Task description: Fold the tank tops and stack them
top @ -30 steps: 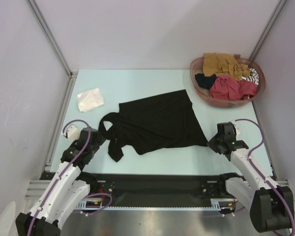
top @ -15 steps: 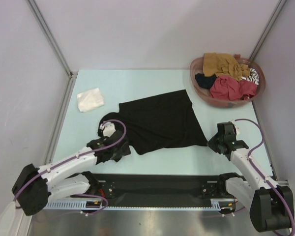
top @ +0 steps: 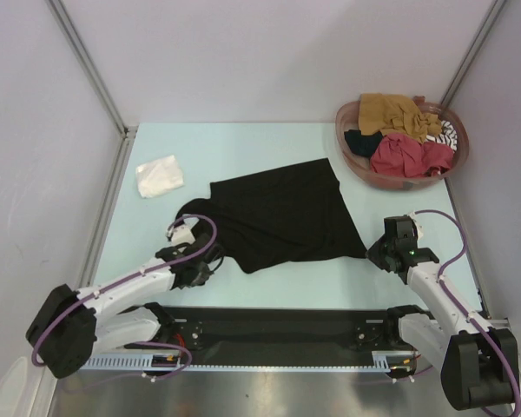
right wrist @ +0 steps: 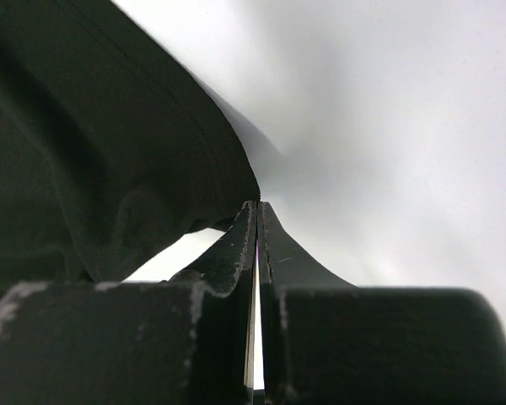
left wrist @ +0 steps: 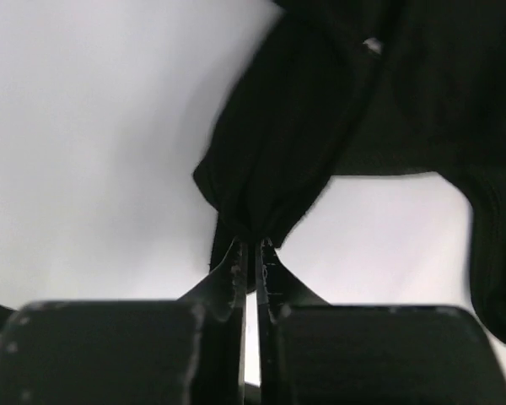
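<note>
- Fingers (left wrist: 223, 278) of the left gripper (left wrist: 250, 246) are pressed together on a bunch of the black tank top (top: 282, 213). The cloth is drawn into a tight pucker right at their tips, and loose folds fan away from it.
- Seen from above, this pinch is at the garment's near-left end, where the straps and neck opening curl into a rumpled loop.
- On the other side, the right gripper (right wrist: 257, 207) has its fingers closed flat against each other on the stitched edge of the same garment, at its near-right corner.
- Between the two grips the black tank top lies on the pale blue-green table (top: 269, 148), around the middle. It is matte and dark, mostly flat with a few shallow wrinkles. It is broad toward the right and narrows toward the left end.
- Its far right corner points toward the basket without reaching it.
- Well apart from it, at the far left of the table, lies the white tank top (top: 159, 175) — folded into a small, slightly puffy square.
- At the far right corner stands the round reddish-brown basket (top: 365, 174), heaped with crumpled garments. A mustard-brown tank top (top: 391, 113) lies on the far side and a red tank top (top: 404, 156) on the near side. A black-and-white striped tank top (top: 449, 132) peeks out at the right rim.
</note>
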Controlling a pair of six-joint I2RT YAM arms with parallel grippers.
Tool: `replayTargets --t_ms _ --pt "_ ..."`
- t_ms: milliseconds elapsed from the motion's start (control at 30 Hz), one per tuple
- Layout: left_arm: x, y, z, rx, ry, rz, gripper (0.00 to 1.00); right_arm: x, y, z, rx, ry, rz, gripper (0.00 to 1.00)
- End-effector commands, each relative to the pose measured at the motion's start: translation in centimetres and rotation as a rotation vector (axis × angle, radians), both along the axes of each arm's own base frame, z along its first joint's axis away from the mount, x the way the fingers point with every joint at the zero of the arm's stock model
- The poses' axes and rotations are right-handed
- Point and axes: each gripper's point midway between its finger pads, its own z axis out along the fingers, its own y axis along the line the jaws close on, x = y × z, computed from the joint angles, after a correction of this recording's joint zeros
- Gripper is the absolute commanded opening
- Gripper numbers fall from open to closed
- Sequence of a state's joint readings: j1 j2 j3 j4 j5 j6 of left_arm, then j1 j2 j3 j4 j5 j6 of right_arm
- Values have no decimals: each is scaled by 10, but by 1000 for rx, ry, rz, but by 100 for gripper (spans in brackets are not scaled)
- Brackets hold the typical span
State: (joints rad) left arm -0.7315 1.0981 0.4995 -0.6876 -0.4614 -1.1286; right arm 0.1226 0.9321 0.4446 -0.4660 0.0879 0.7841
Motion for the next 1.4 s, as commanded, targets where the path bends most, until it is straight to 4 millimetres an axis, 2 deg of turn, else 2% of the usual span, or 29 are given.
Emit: replayTargets --t_ms 0,133,167,267,367,433,500,533,567,633,667,700,733,833,900,933,967,1000,1033,1067,1100,1133,1267,1333,1367 --pt "3 15 -4 -58 -15 70 0 5 -1 6 2 -26 3 0" --pt "-1 40 4 -69 -45 157 1 5 -2 7 2 -29 -1 0" --pt "4 48 13 -91 -89 199 0 5 -2 7 3 -29 -2 0" --pt "9 50 22 -162 -151 242 1 4 -2 7 8 -27 -3 0" --pt "5 71 26 -165 -164 391 1 2 -2 7 8 -27 -3 0" --pt "9 82 41 -170 -217 465 2 1 -1 7 12 -30 0 0" --pt "12 102 58 -150 -270 549 3 -1 -1 5 14 -25 6 0" --pt "15 113 74 -122 -310 584 7 -2 0 5 16 -23 7 0" --pt "14 128 81 -86 -330 629 13 -3 0 4 16 -20 9 0" --pt "16 141 92 -56 -358 683 33 -3 0 3 20 -22 10 0" --pt "16 148 92 -43 -354 700 47 -2 1 3 22 -24 12 0" --pt "18 149 94 -43 -353 705 92 -3 2 1 27 -19 14 0" --pt "20 154 91 -32 -337 722 99 -3 2 1 30 -18 16 0" --pt "20 158 92 1 -269 710 100 -2 3 0 35 -19 22 0" --pt "25 153 97 -10 -261 641 100 -2 3 1 30 -21 28 0" --pt "35 148 101 -37 -295 608 100 -2 3 1 28 -19 30 0" --pt "43 139 104 -56 -316 492 100 -2 3 2 27 -21 32 0" --pt "59 109 104 -172 -352 356 100 -1 3 3 22 -26 34 0" --pt "60 99 102 -219 -346 322 100 -1 2 3 20 -26 35 0" --pt "61 76 101 -280 -350 253 100 0 2 2 17 -26 38 0" --pt "58 60 92 -320 -334 209 100 1 1 2 11 -28 38 0" --pt "55 37 93 -352 -336 134 100 1 1 2 10 -22 39 0" --pt "37 -14 80 -488 -284 107 100 0 1 -1 7 -5 42 0" --pt "31 -34 71 -520 -268 77 94 0 1 -2 6 -5 44 0" --pt "20 -53 68 -561 -237 53 93 1 1 -2 5 -11 44 0"
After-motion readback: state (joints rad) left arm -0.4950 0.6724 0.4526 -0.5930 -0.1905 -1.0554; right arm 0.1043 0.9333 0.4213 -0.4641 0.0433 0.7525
